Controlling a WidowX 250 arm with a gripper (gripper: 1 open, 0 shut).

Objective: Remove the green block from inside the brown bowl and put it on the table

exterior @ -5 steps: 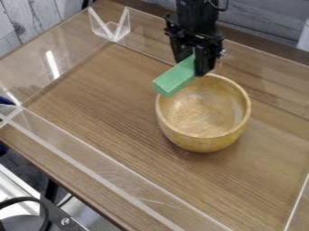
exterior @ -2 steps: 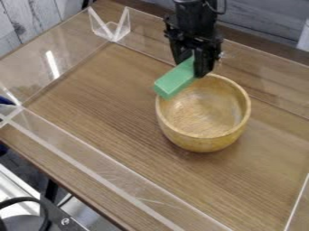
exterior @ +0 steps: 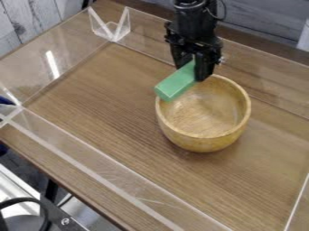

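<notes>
The green block [exterior: 176, 84] hangs tilted in the air over the far left rim of the brown bowl [exterior: 204, 113], its lower end pointing left toward the table [exterior: 97, 99]. My black gripper [exterior: 196, 65] comes down from above and is shut on the block's upper end. The bowl stands upright on the table and its inside looks bare.
Low clear acrylic walls [exterior: 72, 144] border the tabletop. A small clear acrylic stand [exterior: 111, 24] sits at the far left corner. Bare wood stretches left and in front of the bowl.
The gripper with the green block has shifted very slightly; the block hangs a little lower and nearer the bowl's rim. The bowl has not moved.
</notes>
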